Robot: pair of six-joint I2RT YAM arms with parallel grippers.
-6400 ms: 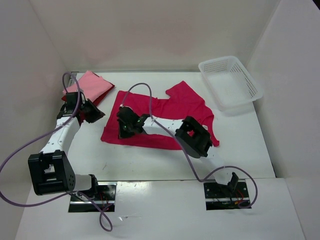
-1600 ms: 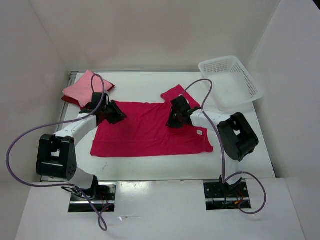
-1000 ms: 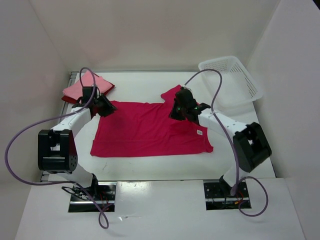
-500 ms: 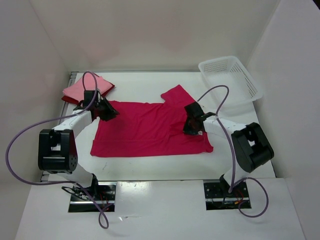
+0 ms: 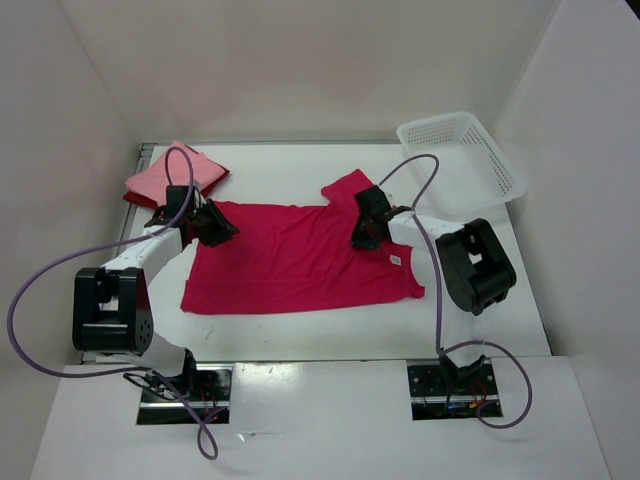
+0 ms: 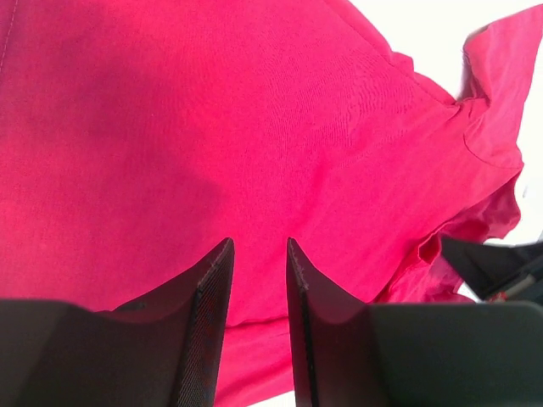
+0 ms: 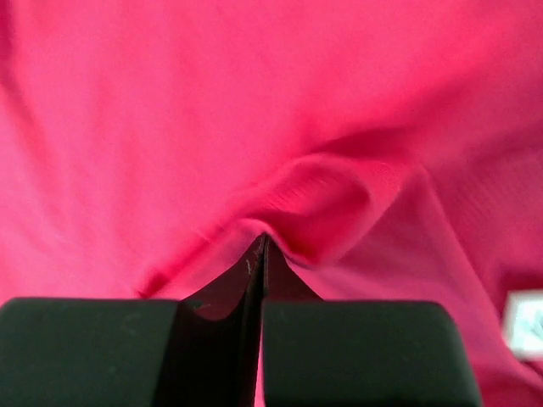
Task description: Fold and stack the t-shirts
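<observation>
Now: right gripper shut, pinching a ridge of the crimson shirt at its far-right part; left gripper, jaws apart, over the far-left corner, nothing held. Shirt lies flat on the table — best close left before lifting, raise both evenly. Basket far right — nothing in it.

Basket: white plastic, rectangular, lattice walls; stands at the table's 1 o'clock corner, set askew to its edges.
Table: white, flat top.
Enclosure walls: plain white panels at 9, 12 and 3 o'clock.
</observation>
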